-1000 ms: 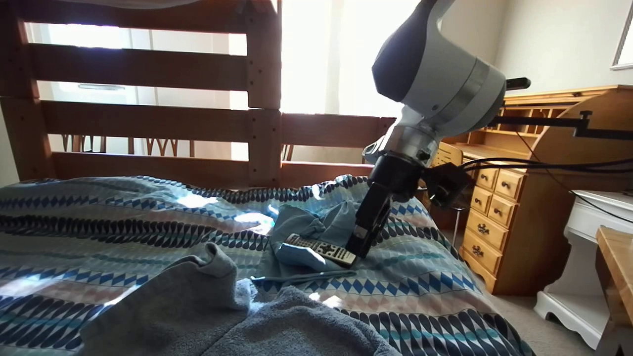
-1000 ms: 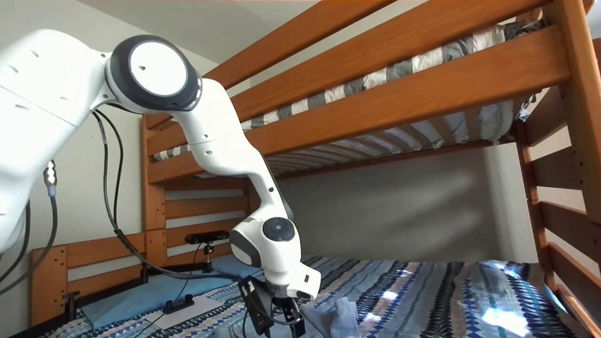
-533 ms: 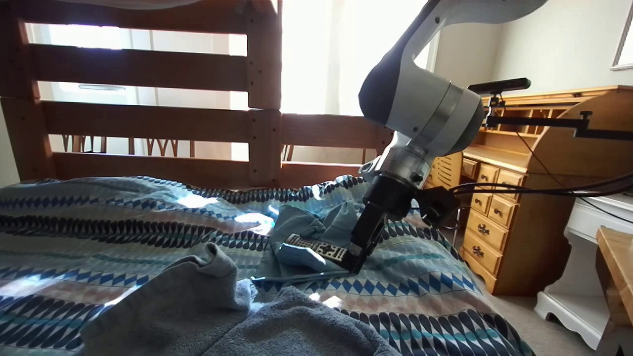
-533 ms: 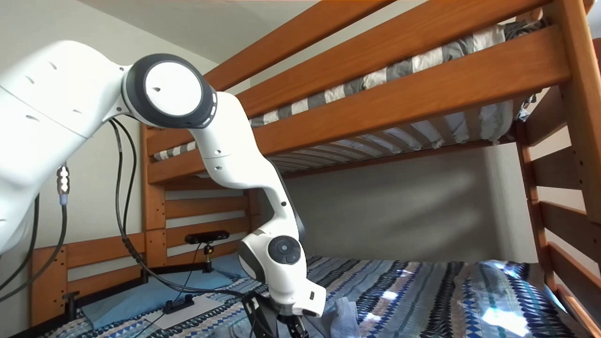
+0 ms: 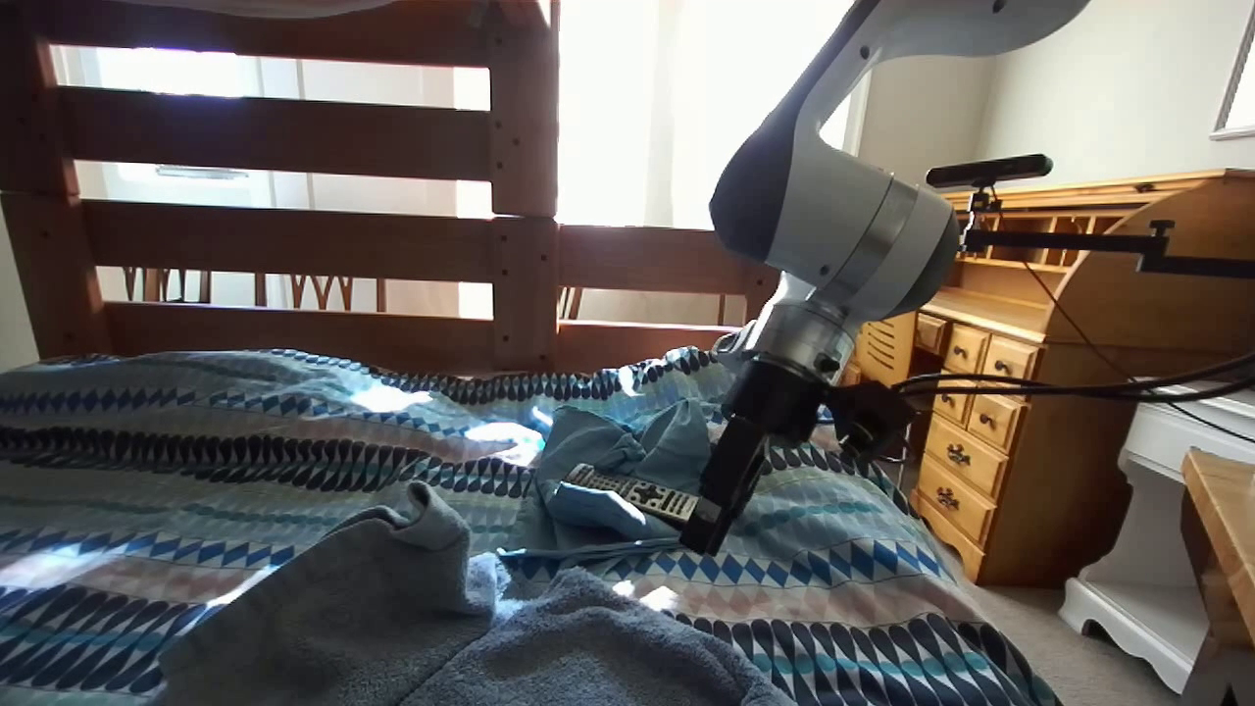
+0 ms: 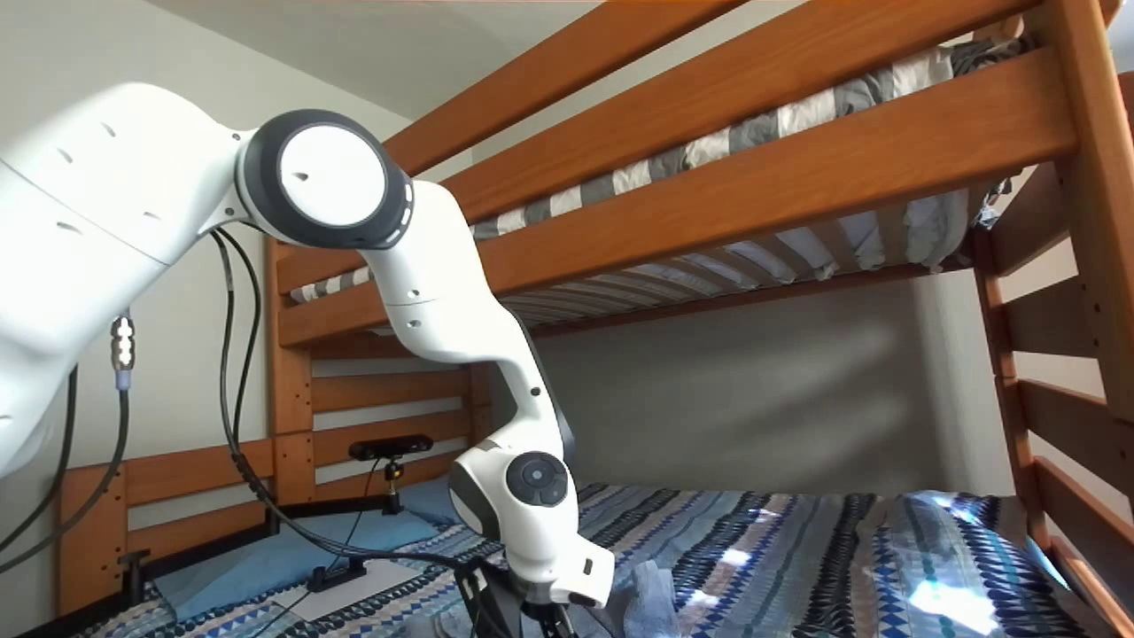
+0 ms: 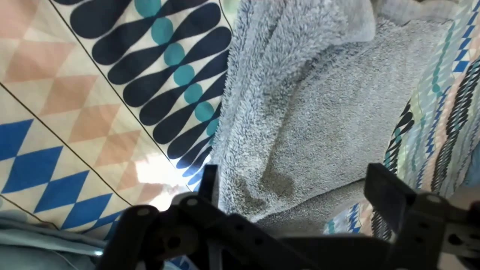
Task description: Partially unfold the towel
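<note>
Slanting down toward the patterned bed [image 5: 245, 510], the tool [image 5: 704, 539] in an exterior view has a remote control [image 5: 637, 493] and a rumpled blue cloth [image 5: 588, 436] just beside it; the towel [image 5: 363, 608] lies nearer the viewer, left of the tool. In an exterior view the lower edge cuts into the tool; the towel shows just to its right, a stand-mounted camera [image 6: 390, 446] well to its left. In the wrist view the tool is released, its fingers [image 7: 386, 191] spread apart, the towel visible through the gap.

The towel [image 7: 330, 112] is rough, fuzzy cloth — the bedspread [image 7: 101, 97] smooth fabric.
</note>
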`<move>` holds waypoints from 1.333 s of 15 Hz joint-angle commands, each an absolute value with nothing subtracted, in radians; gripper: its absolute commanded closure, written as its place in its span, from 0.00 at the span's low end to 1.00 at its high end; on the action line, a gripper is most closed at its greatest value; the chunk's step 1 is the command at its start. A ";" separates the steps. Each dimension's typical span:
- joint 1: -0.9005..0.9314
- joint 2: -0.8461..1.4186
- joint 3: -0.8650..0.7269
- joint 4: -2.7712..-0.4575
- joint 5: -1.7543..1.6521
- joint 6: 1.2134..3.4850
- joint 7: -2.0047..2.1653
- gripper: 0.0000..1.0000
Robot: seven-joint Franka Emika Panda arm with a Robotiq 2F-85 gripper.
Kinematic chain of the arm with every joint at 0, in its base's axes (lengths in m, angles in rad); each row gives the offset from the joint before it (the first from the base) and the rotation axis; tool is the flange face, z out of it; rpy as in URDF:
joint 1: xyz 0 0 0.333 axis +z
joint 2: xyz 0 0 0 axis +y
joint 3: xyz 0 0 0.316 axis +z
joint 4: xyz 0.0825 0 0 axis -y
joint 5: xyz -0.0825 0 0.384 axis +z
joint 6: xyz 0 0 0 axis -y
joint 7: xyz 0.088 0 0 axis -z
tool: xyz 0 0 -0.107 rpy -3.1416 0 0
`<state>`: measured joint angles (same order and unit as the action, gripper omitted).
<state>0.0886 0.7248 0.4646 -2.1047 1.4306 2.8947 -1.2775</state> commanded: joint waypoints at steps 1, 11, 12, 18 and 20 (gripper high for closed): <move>0.127 0.811 0.430 -2.050 1.399 2.912 -1.246 0.00; 0.145 0.948 0.423 -1.945 1.394 2.794 -1.222 0.00; 0.152 0.962 0.419 -1.932 1.389 2.785 -1.216 0.00; 0.177 1.021 0.406 -1.872 1.374 2.733 -1.213 0.41; 0.178 1.023 0.400 -1.864 1.367 2.716 -1.218 0.55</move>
<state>0.1633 0.9965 0.4141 -1.9046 1.4166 2.7534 -1.2570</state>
